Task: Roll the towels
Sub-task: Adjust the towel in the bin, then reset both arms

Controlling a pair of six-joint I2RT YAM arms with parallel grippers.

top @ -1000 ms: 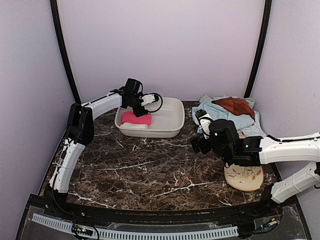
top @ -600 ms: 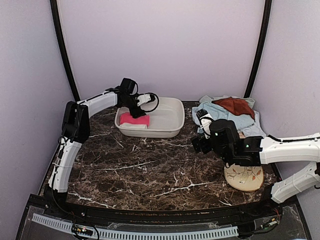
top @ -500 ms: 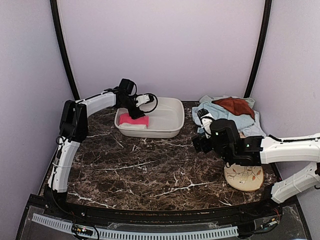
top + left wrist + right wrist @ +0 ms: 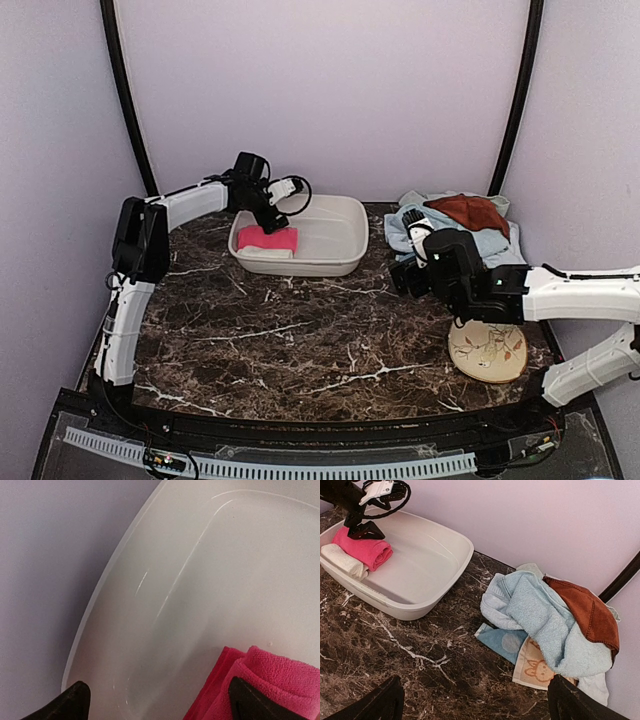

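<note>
A rolled bright pink towel [image 4: 268, 238] and a rolled cream-white towel [image 4: 268, 253] lie in the left end of the white basin [image 4: 340, 262]; both also show in the right wrist view [image 4: 365, 549] [image 4: 342, 560]. My left gripper [image 4: 272, 205] hovers open and empty above the pink towel [image 4: 280, 680]. A pile of loose towels lies at the back right: light blue [image 4: 540, 615], rust-brown [image 4: 587, 612] on top, patterned beige [image 4: 540, 667] underneath. My right gripper [image 4: 412, 228] is open and empty over the table, just left of the pile.
A round beige disc with a leaf pattern [image 4: 488, 352] lies under my right forearm at the right front. The basin stands at the back centre of the dark marble table [image 4: 280, 340]. Purple walls close in the back and sides.
My left gripper has hardly moved above the basin, still over the pink towel. My right gripper has shifted slightly back and right, toward the pile.
</note>
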